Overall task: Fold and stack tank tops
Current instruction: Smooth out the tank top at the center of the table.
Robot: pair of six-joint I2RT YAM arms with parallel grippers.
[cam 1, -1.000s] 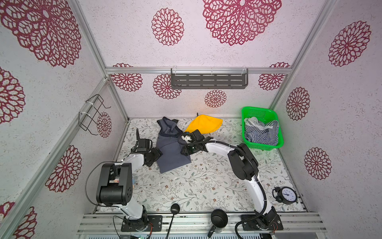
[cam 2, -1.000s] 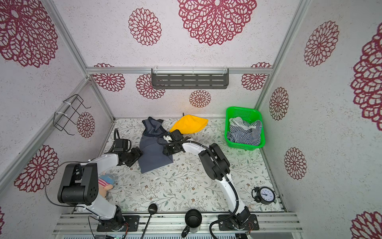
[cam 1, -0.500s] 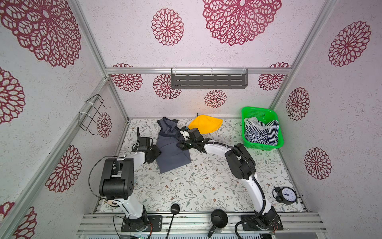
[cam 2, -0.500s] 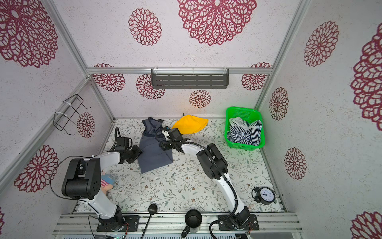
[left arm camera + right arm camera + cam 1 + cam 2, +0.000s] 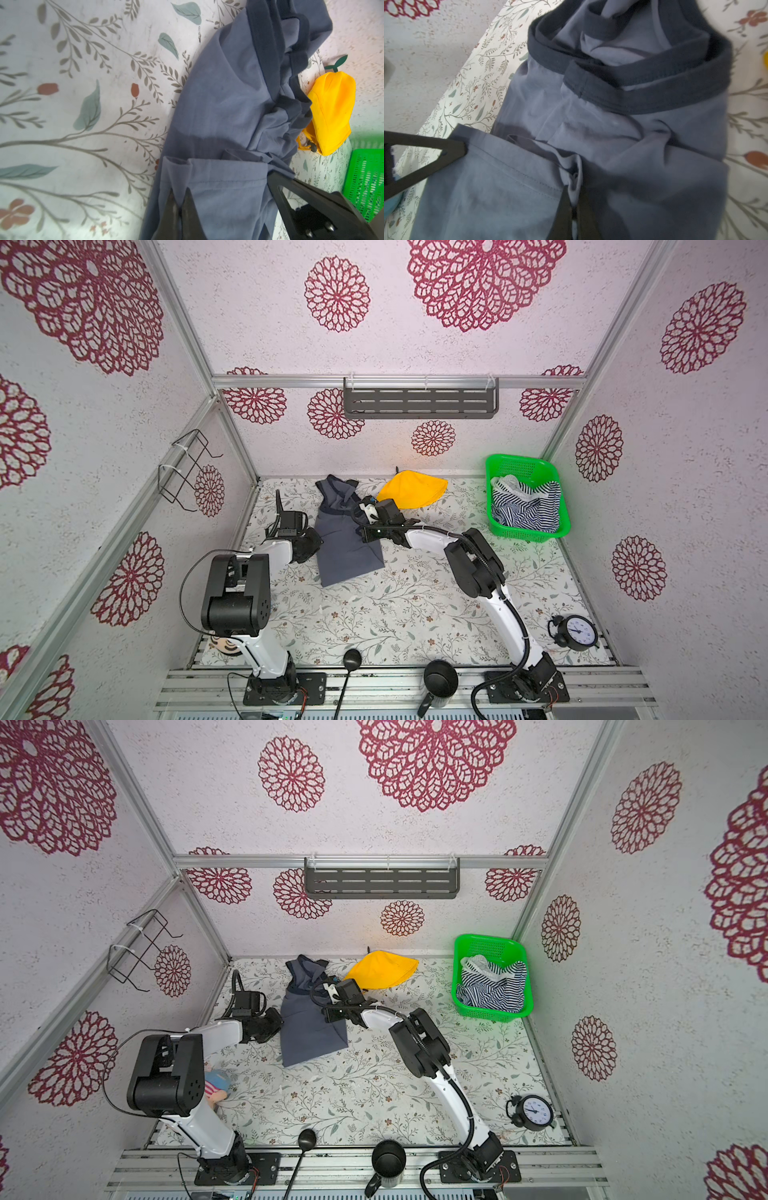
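On the flowered table [image 5: 415,614] the grey-blue tank top [image 5: 340,547] is spread as the largest piece, and it is already held. A second ago both sets of jaws were seen holding it at its two sides. Now the left claw [image 5: 179,197] and the right claw [image 5: 574,199] are each pinched together on the stitched hem, with a small ridge of cloth gathered between the right claw's fingers. The arms themselves have hardly been shifted. From this it is judged that the grasp for a fold is made, while the fold itself is now being carried out. The garment's long axis is laid from behind the claws to well ahead of them, slightly slanted. The dark-trimmed neckline and straps are pointed away from the claws toward the back wall, and the lower body is doubled up over the garment, with the fold's edge behind. The hem is held between the two claws. Well out past the right claw's outer side the green basket [image 5: 528,533] is found, with the striped tank top [image 5: 525,510] bundled inside, unfolded. Just ahead of the right claw the yellow hat [image 5: 411,489] is lying, close beside the neckline.
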